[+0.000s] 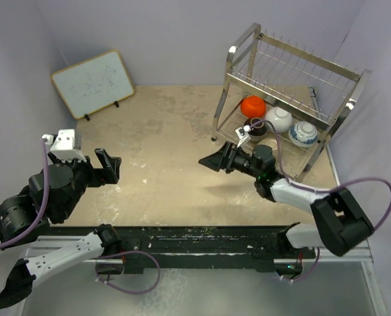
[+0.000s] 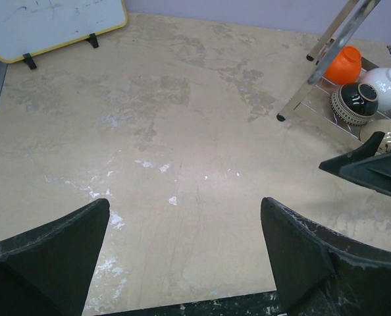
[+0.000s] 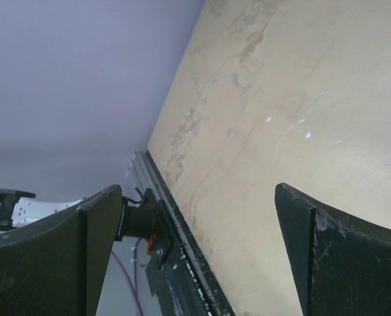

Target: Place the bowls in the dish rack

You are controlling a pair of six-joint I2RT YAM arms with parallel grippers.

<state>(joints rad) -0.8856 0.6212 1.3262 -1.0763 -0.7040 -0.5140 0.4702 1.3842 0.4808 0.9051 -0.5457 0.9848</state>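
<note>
The silver wire dish rack (image 1: 294,72) stands at the back right. On its lower tier are the orange-red bowl (image 1: 253,106), the white bowl (image 1: 278,119), the blue-and-white bowl (image 1: 303,133) and the black bowl (image 1: 255,126). In the left wrist view the orange-red bowl (image 2: 345,64), white bowl (image 2: 385,84) and black bowl (image 2: 355,103) show, and a pale bowl rim (image 2: 380,129) is partly hidden behind my right gripper. My right gripper (image 1: 214,160) is open and empty, just left of the rack, pointing left. My left gripper (image 1: 111,164) is open and empty at the left.
A wood-framed whiteboard (image 1: 93,82) leans at the back left and shows in the left wrist view (image 2: 51,26). The beige tabletop (image 1: 162,131) lies between the grippers. The table's black front rail (image 3: 182,257) shows in the right wrist view.
</note>
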